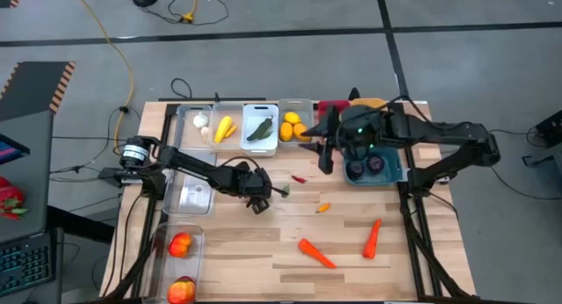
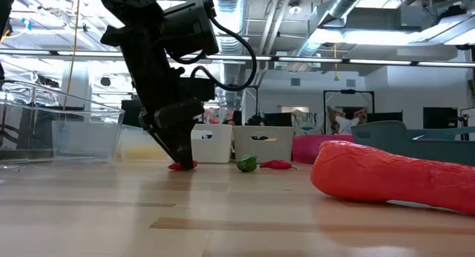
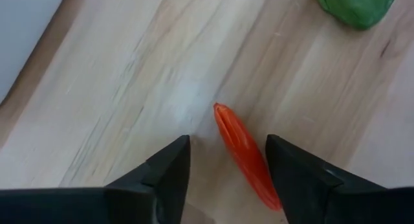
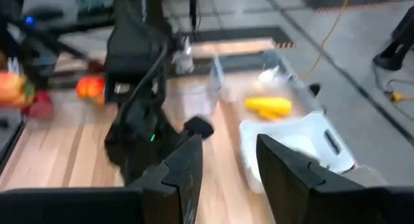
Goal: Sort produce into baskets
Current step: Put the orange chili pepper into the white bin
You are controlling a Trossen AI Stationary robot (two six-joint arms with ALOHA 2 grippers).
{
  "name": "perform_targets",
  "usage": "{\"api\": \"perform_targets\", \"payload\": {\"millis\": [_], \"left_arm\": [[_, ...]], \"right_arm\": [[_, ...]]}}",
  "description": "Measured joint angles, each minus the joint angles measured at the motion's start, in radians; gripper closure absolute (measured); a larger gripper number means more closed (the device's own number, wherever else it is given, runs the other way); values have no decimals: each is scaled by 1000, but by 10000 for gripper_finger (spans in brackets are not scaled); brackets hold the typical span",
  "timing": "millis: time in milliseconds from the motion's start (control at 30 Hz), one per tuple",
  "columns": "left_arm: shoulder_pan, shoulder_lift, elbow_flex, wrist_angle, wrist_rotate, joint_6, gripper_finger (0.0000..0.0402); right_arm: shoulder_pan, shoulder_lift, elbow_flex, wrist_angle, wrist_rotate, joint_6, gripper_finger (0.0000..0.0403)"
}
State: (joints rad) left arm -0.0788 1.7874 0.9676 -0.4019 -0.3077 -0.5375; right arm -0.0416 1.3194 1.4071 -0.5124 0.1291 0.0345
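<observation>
Two jaws: left gripper (image 3: 226, 160) is straddling the red chili (image 3: 244, 156), fingers apart, lining up a pinch.
Right gripper (image 4: 228, 160): open, upper centre, moving.

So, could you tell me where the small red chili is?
The small red chili lies on the table between the left tool's open fingers, near a small green piece.

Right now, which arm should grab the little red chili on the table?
The left arm, probably. Its gripper is down at the table with open fingers on either side of the red chili. The right gripper is up by the baskets, farther from the chili.
</observation>
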Motion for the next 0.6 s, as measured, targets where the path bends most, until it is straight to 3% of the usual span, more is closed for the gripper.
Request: {"api": "perform_targets", "payload": {"millis": [367,600], "left_arm": [[0,0,0,1,9,-2,313],[0,-2,0,3,19,5,350]], "right_arm": [[101,59,-1,-168,0,2,232],[144,104,0,-291,0,2,232]]}}
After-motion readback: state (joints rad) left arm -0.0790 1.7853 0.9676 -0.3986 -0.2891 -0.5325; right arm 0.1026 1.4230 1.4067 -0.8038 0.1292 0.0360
